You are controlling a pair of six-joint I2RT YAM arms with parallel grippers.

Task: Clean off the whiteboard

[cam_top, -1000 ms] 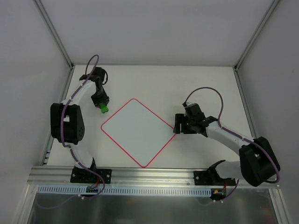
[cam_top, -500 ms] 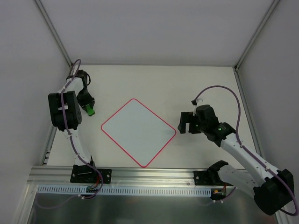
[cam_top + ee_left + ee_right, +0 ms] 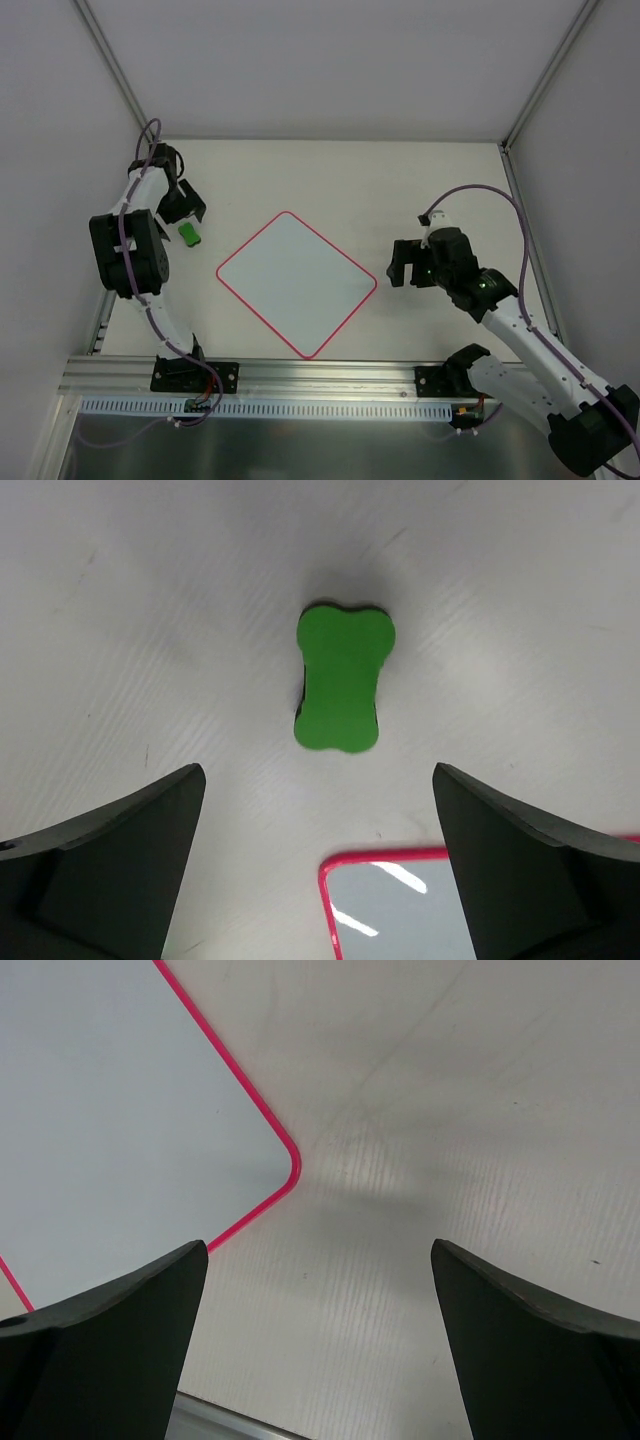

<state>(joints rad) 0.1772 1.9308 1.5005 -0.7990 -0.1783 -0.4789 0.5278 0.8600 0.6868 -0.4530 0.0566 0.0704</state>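
Holding the left jaws wide apart, gripping nothing, hanging above the green block (image 3: 340, 692), which is lying free on the counter (image 3: 150, 610) at the left of the top view. Holding the right jaws fully spread too, empty, hovering just beside the right corner of the whiteboard (image 3: 297, 284). Lying flat at the centre of the frame, turned like a diamond, showing a plain pale surface inside a thin red border.

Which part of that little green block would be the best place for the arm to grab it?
Probably the narrow waist of the green block, coming straight down from above. It lies flat on the table, and its long sides pinch inward at the middle, so fingers would seat there. The left gripper hangs open close by.
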